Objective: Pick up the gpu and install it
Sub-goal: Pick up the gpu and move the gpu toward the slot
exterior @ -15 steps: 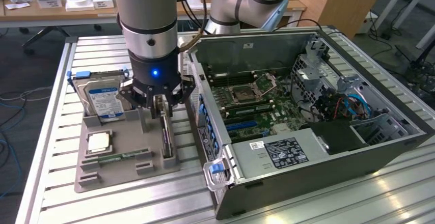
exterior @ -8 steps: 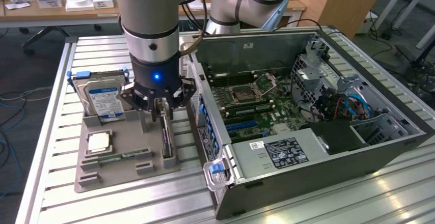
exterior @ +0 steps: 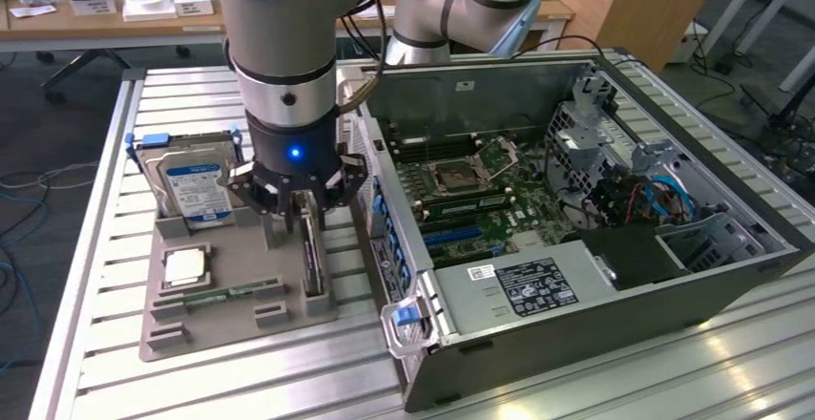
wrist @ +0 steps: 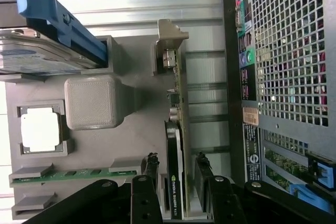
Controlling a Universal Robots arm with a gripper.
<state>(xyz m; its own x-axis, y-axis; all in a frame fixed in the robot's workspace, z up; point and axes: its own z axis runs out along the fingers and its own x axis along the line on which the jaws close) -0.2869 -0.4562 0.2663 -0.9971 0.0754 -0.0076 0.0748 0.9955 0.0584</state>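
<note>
the robot arm [exterior: 282,48] reaches down over a grey tray [exterior: 191,334] that sits on a metal table [exterior: 114,382] made of long silver bars. the gpu [exterior: 312,269] stands up on its thin edge in a slot of the tray, on the side of the tray closest to the computer case [exterior: 612,277]. the claw [exterior: 305,221] is right over the gpu, with one black finger on each side of it. in the wrist view the gpu [wrist: 178,103] shows its green board, its black block and its silver end piece, and the claw [wrist: 177,165] has the card in the middle of it. the fingers [wrist: 151,167] are apart, and a small gap shows between each finger and the card, so the claw is not squeezing it. the gpu sits in its slot and is not lifted. on the tray there is also a hard drive [exterior: 191,189] with a blue and white sticker, standing up in a blue holder, a small square chip [exterior: 186,265], and a thin green memory stick [exterior: 219,295] standing on its long edge. the computer case is on the exterior view's right of the tray, just beside it, lying on its side with the cover off. inside it you can see the big green board [exterior: 465,186].
</note>
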